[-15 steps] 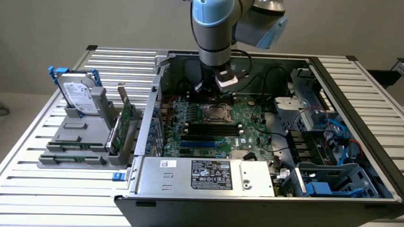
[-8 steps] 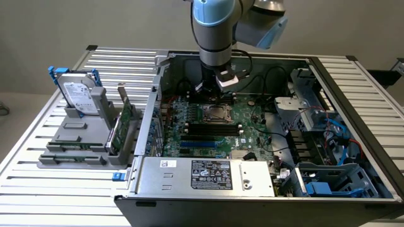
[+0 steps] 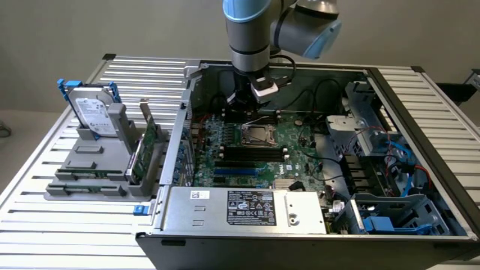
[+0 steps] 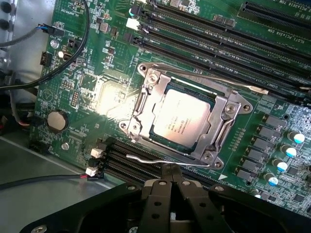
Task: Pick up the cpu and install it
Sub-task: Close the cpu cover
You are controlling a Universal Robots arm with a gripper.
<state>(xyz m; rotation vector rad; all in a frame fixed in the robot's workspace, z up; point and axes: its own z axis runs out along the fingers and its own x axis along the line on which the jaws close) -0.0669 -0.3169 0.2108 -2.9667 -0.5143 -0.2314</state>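
Arm [image 3: 248, 34]: comes down into the open computer case [image 3: 420, 101] from 12 o'clock in the exterior view.
Gripper [image 4: 170, 171]: fingers pressed together at the tips, with nothing between them; it hangs above the motherboard [image 4: 97, 29], clear of the board.
Gripper, exterior view [image 3: 246, 107]: just to 12 o'clock of the socket [image 3: 259, 135].
Cpu [image 4: 182, 116]: lies flat inside the socket [image 4: 221, 109], silver top up, metal frame around its edges; apart from the gripper.
Wire levers: one thin lever [image 4: 160, 160] runs along the frame side nearest the fingertips, and a second lies along the opposite side.
Memory slots [image 4: 218, 53]: long black rows beside the socket, on both its near and far sides from the gripper.
Coin cell [image 4: 57, 120]: on the board, well apart from the socket.
Hard drive [image 3: 94, 115]: stands upright in a grey rack outside the case, at 9 o'clock of the socket in the exterior view.
Power supply [image 3: 248, 208]: silver box at 6 o'clock of the socket in the exterior view.
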